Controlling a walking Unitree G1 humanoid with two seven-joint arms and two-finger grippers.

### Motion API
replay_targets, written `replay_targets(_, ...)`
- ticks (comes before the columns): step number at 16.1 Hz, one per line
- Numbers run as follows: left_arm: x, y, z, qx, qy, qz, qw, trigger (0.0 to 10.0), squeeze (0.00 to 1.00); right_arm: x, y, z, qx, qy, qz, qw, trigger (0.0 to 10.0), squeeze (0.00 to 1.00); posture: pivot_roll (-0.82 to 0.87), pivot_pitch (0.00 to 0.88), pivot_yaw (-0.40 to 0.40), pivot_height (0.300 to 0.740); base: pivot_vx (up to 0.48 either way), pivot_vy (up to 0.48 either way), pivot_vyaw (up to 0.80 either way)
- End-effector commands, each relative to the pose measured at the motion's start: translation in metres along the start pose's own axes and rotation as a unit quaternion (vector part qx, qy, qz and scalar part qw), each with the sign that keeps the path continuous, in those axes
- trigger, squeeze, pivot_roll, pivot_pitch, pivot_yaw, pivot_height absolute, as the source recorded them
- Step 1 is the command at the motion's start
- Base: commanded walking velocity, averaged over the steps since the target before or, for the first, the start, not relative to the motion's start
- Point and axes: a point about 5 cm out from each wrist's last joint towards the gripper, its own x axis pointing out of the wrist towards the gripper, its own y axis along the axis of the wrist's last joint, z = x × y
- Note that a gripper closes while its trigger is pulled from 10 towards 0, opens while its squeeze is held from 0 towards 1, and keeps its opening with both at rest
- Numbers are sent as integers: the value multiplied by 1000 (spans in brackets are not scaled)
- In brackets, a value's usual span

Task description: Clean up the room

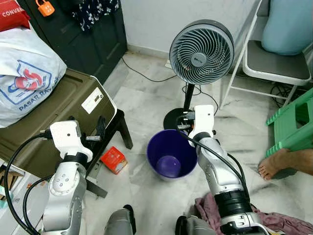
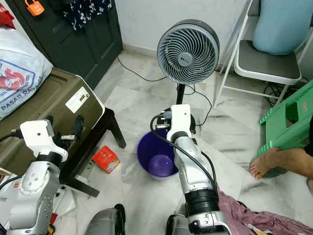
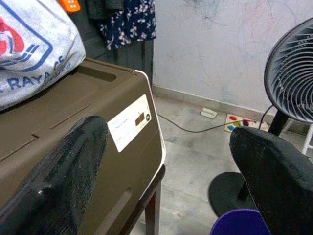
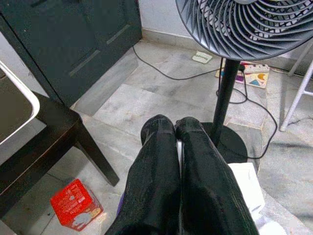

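Your likeliest target, the red box [image 1: 113, 159], lies on the floor at nine o'clock from the purple bucket [image 1: 171, 154], just beside the dark surface's leg [image 1: 124, 131]. Your right gripper [image 4: 177, 142] hangs over the bucket's far rim with its fingers pressed together and nothing visibly between them; a white slip lies just beneath them. Your left gripper [image 3: 166, 176] is raised beside the olive crate [image 1: 68, 110], fingers spread wide and empty. You look to be between pickups: next, lower the left gripper toward the box at about five o'clock from it. The fan [image 1: 201, 51] stands at twelve o'clock, cloth [image 1: 215, 208] at five.

Silver arms [image 1: 222, 171], white wrist blocks, black cables — glossy black jaws.
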Motion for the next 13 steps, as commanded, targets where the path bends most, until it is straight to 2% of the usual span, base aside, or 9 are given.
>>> replay_targets(1, 0, -3, -3, -3, 5, -10, 1000, 10000, 0, 1, 4, 0, 7, 0, 5, 1000, 10000, 0, 82, 148, 25, 740, 0, 0, 0)
replay_targets(4, 0, -2, -1, -6, 3, -9, 1000, 10000, 0, 1, 4, -2, 6, 2, 6, 1000, 10000, 0, 82, 147, 21, 740, 0, 0, 0)
replay_targets(7, 1, -2, 0, -6, 2, -9, 1000, 10000, 0, 2, 5, -2, 5, 3, 7, 1000, 10000, 0, 81, 144, 20, 740, 0, 246, 0)
replay_targets(13, 2, -2, 2, -8, -5, -7, 1000, 10000, 0, 3, 6, -2, 5, 3, 9, 1000, 10000, 0, 79, 140, 18, 740, 0, 441, 0)
